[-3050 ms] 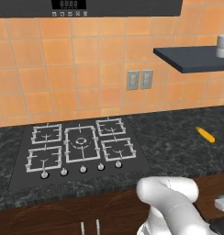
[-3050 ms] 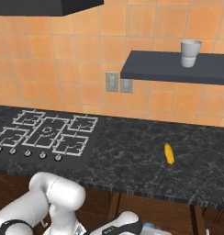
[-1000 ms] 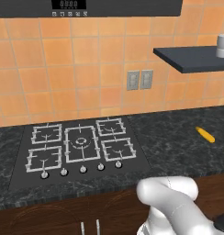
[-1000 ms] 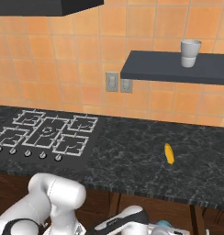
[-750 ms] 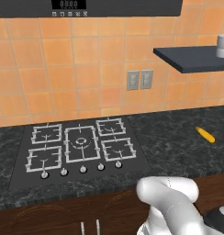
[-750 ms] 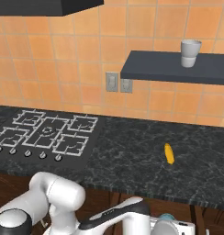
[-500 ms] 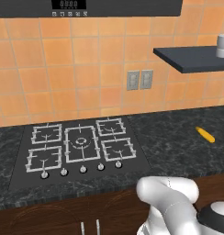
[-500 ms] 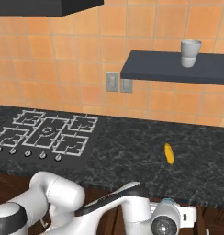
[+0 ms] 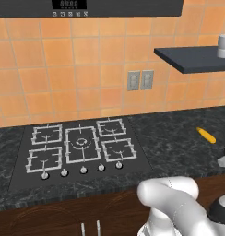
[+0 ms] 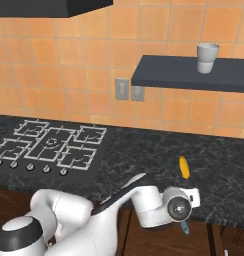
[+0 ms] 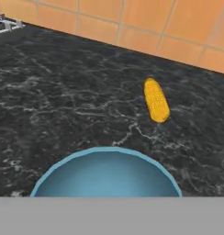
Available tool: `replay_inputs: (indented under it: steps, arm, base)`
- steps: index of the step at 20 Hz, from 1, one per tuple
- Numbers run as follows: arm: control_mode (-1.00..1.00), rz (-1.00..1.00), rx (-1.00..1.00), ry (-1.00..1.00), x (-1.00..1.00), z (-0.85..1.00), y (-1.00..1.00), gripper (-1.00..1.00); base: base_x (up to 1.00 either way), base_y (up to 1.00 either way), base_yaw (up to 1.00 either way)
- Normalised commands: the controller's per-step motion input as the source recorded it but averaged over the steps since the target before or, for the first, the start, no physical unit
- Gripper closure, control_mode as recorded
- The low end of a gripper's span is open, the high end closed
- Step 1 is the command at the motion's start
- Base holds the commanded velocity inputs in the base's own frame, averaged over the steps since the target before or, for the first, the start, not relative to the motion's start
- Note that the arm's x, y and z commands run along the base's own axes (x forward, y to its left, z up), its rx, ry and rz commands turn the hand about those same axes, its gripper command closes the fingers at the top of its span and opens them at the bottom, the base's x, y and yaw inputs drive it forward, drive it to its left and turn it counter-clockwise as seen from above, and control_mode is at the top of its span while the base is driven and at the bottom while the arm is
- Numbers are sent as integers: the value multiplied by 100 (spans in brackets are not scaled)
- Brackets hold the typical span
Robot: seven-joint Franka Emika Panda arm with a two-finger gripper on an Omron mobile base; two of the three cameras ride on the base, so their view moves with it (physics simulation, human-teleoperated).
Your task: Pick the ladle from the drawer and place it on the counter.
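- Nearest, in the hand view: round blue bowl of the ladle (image 11: pixel 107 172), right against the lens and hiding the finger tips.
- In the right base view: gripper (image 10: pixel 184 219) at the front edge of the counter (image 10: pixel 144 150), pinched on the ladle (image 10: pixel 184 228); a teal sliver hanging just under the white hand, clear of the stone and in front of the brown cabinet face. Width of the jaws themselves not readable.
- Beyond the bowl: black marbled counter (image 11: pixel 63 101), and a corn cob (image 11: pixel 156 99) lying flat on it, apart from the ladle, kernels plain at this range.
- Same corn cob as a small yellow stick in the right base view (image 10: pixel 184 167) and in the left base view (image 9: pixel 206 135), near the right end of the worktop.
- Further left: five-burner cooktop (image 9: pixel 79 148) with a row of knobs along its front; one grate corner (image 11: pixel 6 23) in the hand view.
- On the orange tiled wall: double outlet (image 9: pixel 140 80).
- Farthest and highest: dark wall shelf (image 10: pixel 189 74) with a white cup (image 10: pixel 207 58) on it, and in the left base view a dark panel with a display (image 9: pixel 69 4).
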Motion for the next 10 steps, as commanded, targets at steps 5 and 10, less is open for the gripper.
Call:
replay_inputs:
  steps: [5, 10]
  arm:
    - [-100, 22, -4, 0, 61, 0, 82, 100]
    - [-100, 12, -2, 0, 25, 4, 100, 100]
  base:
    - [0, 0, 0]
    - [0, 0, 0]
